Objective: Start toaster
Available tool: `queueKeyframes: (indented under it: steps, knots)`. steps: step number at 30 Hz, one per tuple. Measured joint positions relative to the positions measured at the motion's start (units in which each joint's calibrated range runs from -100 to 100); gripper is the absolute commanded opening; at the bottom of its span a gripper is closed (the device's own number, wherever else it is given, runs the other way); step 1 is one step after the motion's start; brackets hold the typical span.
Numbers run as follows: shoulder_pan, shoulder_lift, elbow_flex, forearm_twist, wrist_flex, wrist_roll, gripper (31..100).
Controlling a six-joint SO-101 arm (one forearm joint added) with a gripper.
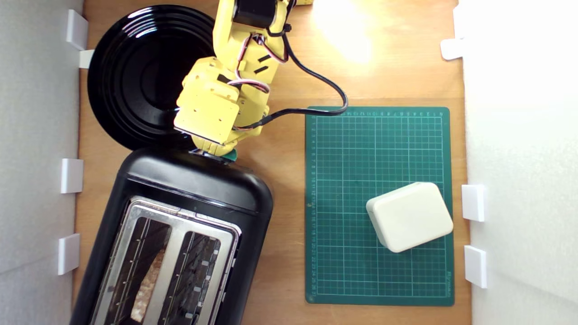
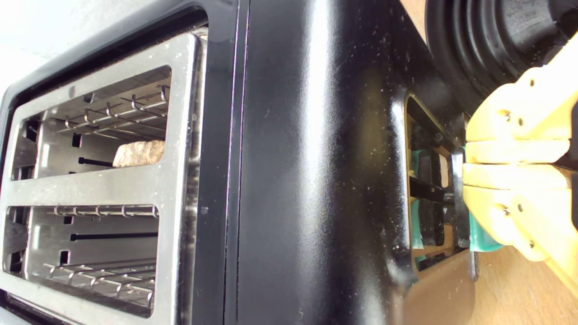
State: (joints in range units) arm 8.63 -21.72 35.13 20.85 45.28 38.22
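While the toaster (image 1: 180, 234) lies at the lower part of the exterior view's left, black body angled on the wooden table (image 1: 289, 67), the gripper (image 2: 467, 163) sits at its narrow end, right over the green lever tab (image 2: 481, 237). In the wrist view the two yellow fingers (image 2: 515, 151) are pressed together with no gap — closed, and holding nothing that I can see, their tips against the lever's black bar at the slot in the end panel. A slice of bread (image 2: 137, 153) sits low in one slot. I judge the step in hand to be the press on the lever. Next calls for a firm, straight push along the slot until it latches — slipping off the tab is the risk.
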Motion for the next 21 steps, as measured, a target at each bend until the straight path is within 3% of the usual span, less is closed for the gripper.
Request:
queueKeyframes:
  steps: [21]
  knots:
    - [0.00, 4.09, 1.30, 0.77, -2.81, 0.00, 31.3]
